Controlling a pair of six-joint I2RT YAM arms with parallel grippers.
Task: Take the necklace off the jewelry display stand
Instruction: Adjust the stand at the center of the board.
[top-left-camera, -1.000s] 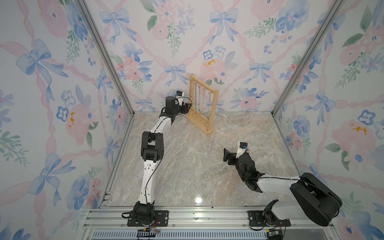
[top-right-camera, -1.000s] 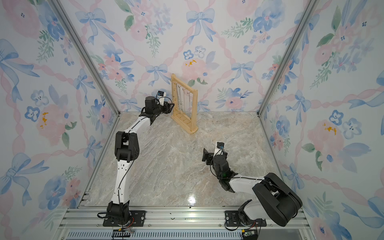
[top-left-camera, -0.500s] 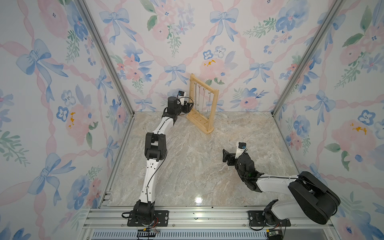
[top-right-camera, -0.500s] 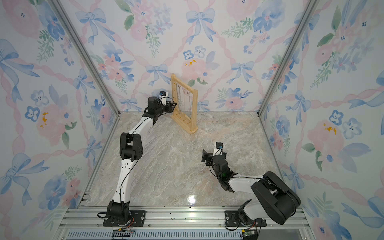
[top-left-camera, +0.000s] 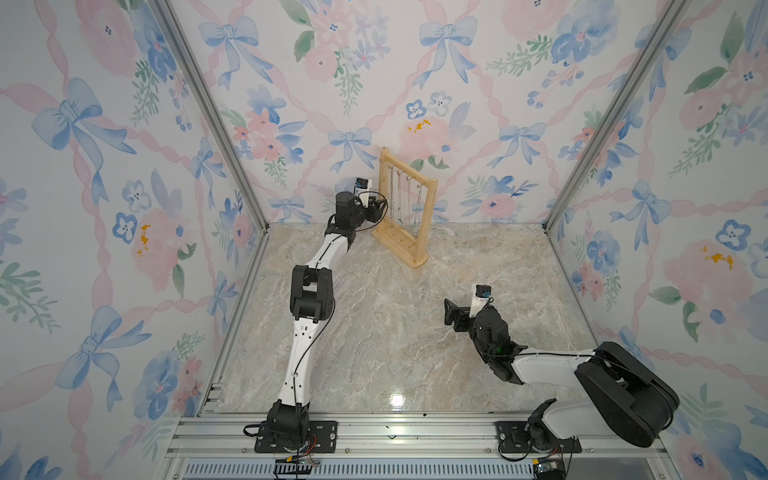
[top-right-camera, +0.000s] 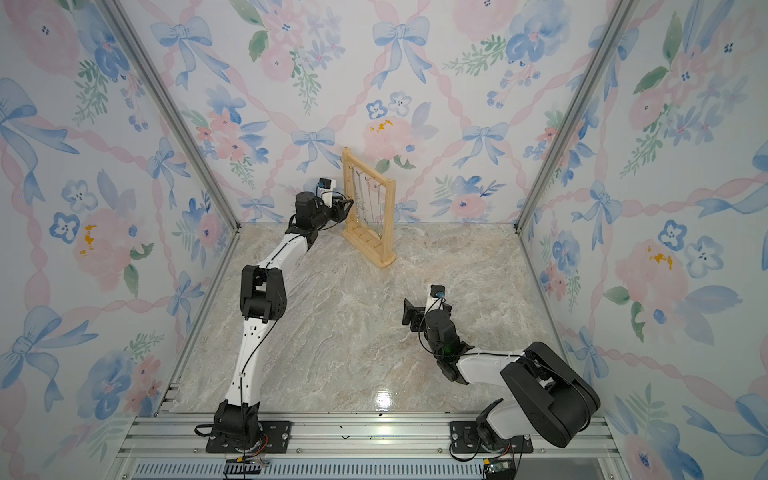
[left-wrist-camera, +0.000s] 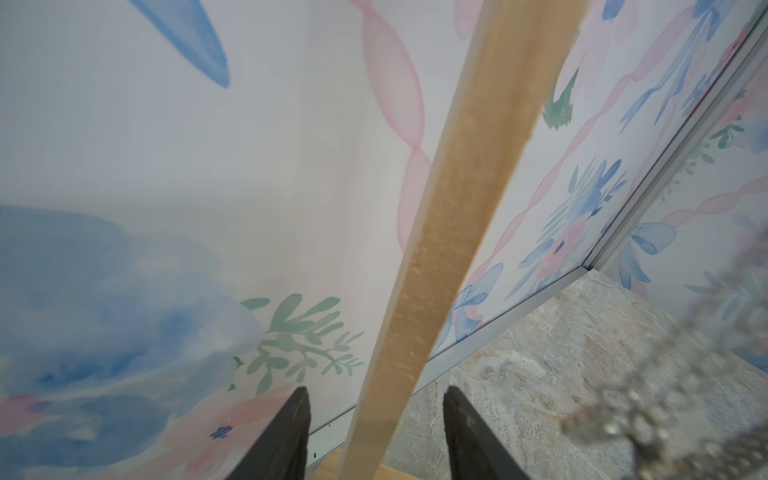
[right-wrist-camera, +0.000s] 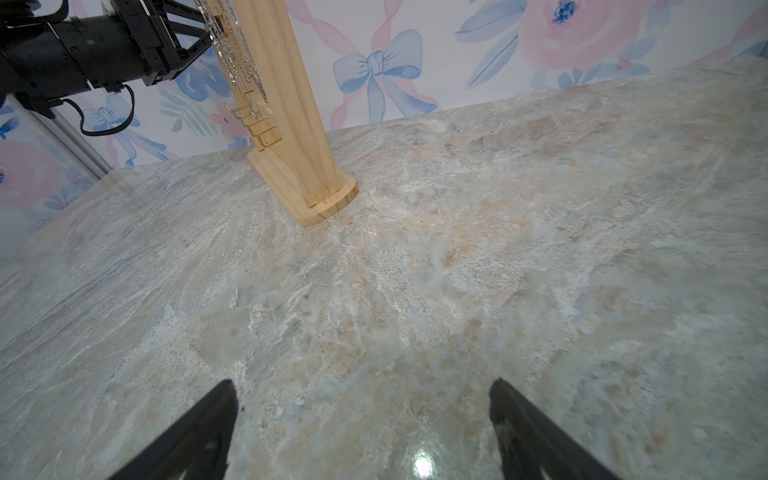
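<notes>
Item: jewelry display stand (top-left-camera: 428, 220), a light pine rectangular frame with two uprights on a flat base, a top bar and a low rail of small brass hooks. It stood upright on the mottled grey-beige marble tabletop (right-wrist-camera: 498, 249). Contents: several thin silver-toned necklace chains (top-left-camera: 400, 199) hung from the top bar inside the frame, none yet off; which one was the necklace meant could not be told. Left gripper (top-left-camera: 380, 204): black fingers spread, at mid-height against the stand's farther, left upright. In the left wrist view that upright (left-wrist-camera: 457, 208) ran between the fingers (left-wrist-camera: 291, 436) with a gap on either side, so nothing was pinched, and a blurred chain (left-wrist-camera: 665, 395) hung off to one side, outside the jaws. Right gripper (top-left-camera: 449, 309): fingers spread wide and empty, low over the tabletop, well apart from the stand. Handling note, as a judgement: closing here would likely clamp wood, not chain. The gripper probably needs to shift inward of the upright until one chain alone sits between the fingers, then pinch it lightly, high up near its hook. The lift should go up and clear of the hook before drawing away from the stand. The stand looks light and may drag or tip, so the idle right gripper could steady its base. Markings: no brand, label or writing could be read on the stand or chains, and the small blue patches on the wrist cameras were too small to make out.
</notes>
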